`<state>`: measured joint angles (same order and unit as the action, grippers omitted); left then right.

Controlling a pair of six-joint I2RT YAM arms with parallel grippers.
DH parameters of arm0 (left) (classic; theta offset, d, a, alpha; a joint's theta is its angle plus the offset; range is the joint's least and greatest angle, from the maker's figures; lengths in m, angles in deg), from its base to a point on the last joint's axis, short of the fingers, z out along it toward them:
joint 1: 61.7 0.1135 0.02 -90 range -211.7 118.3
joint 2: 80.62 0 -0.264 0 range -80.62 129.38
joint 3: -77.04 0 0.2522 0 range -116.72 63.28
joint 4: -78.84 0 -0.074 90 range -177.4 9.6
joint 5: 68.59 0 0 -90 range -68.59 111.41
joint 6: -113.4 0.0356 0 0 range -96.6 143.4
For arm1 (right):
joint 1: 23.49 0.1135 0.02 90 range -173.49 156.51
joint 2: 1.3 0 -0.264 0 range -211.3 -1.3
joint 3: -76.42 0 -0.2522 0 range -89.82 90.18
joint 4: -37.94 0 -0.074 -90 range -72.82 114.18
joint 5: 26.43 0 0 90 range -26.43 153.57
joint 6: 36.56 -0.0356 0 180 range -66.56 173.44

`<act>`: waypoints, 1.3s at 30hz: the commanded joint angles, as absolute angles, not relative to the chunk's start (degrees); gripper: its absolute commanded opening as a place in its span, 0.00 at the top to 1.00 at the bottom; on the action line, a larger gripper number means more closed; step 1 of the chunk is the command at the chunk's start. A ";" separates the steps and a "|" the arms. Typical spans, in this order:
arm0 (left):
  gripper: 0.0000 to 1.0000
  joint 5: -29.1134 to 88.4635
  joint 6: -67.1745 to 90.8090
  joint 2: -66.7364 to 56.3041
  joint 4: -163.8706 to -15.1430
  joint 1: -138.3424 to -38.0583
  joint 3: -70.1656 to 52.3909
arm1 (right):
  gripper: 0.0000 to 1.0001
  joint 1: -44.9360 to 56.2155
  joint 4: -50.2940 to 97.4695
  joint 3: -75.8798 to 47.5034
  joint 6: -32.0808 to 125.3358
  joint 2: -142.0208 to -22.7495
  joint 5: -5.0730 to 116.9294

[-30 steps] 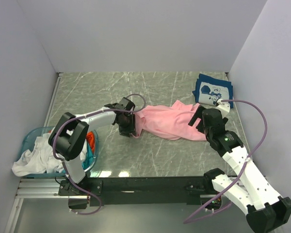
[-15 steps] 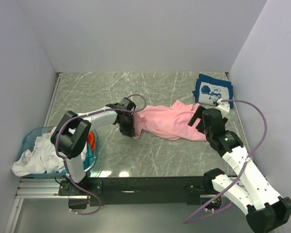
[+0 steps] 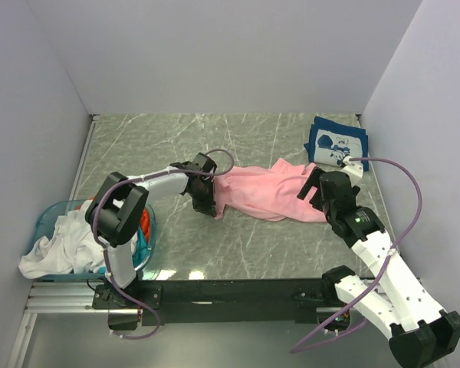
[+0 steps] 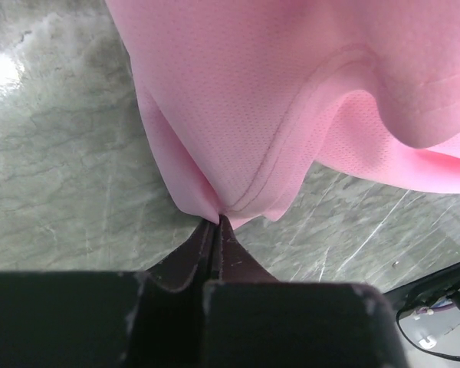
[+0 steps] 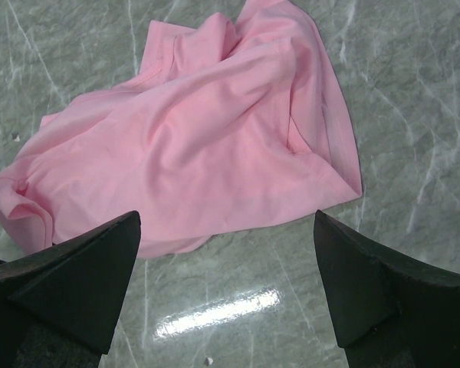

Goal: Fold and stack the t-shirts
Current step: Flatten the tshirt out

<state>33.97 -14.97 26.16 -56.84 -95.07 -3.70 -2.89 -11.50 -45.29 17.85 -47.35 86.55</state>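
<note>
Left hand (image 3: pixel 206 198) is pinched tight on a hemmed fold of the pink tee (image 3: pixel 264 192). The wrist view shows the fingertips (image 4: pixel 215 228) meeting with cloth (image 4: pixel 291 92) nipped between them. Can't tell if the hem is sleeve or bottom.

Right hand (image 3: pixel 314 184) is spread wide, nothing in it, hovering over the tee's right end. Its view looks down on the crumpled tee (image 5: pixel 199 146).

The pink tee lies bunched mid-worktop (image 3: pixel 215 138), between the two hands. The navy tee (image 3: pixel 336 144) sits folded at the far right corner, almost touching the pink one. White tee (image 3: pixel 54 249) and something orange (image 3: pixel 144 218) are in the basket (image 3: pixel 44 224) at near left.

Step, as I judge it: open the pink tee out flat before folding.
- The right hand should drop onto a clear edge or corner at its end, single layer if possible, not the bunched middle.
- Then draw the hands apart low over the worktop, gently, so the pinch doesn't slip.
- The left pinch looks shallow, so jerking is risky.

Pose: the left arm is stretched forward and rightward from its base, hand low at the worktop and aimed into the tee's left end. The right arm is angled forward-left, hand tilted down.
</note>
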 commanded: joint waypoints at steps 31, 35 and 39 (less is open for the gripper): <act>1.00 21.59 -21.25 1.47 -53.83 -84.11 1.23 | 0.25 -32.01 9.06 -38.41 27.16 -75.73 49.33; 1.00 21.59 -20.99 1.12 -53.22 -84.11 1.49 | 0.28 -32.63 10.21 -35.16 27.60 -79.86 49.42; 1.00 21.59 -20.73 0.68 -53.04 -84.11 1.93 | 0.32 -32.98 10.21 -32.09 28.13 -84.09 49.59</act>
<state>22.45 -20.85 3.06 -53.45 -84.16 1.35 -32.26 7.80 -35.58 26.77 -81.88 50.47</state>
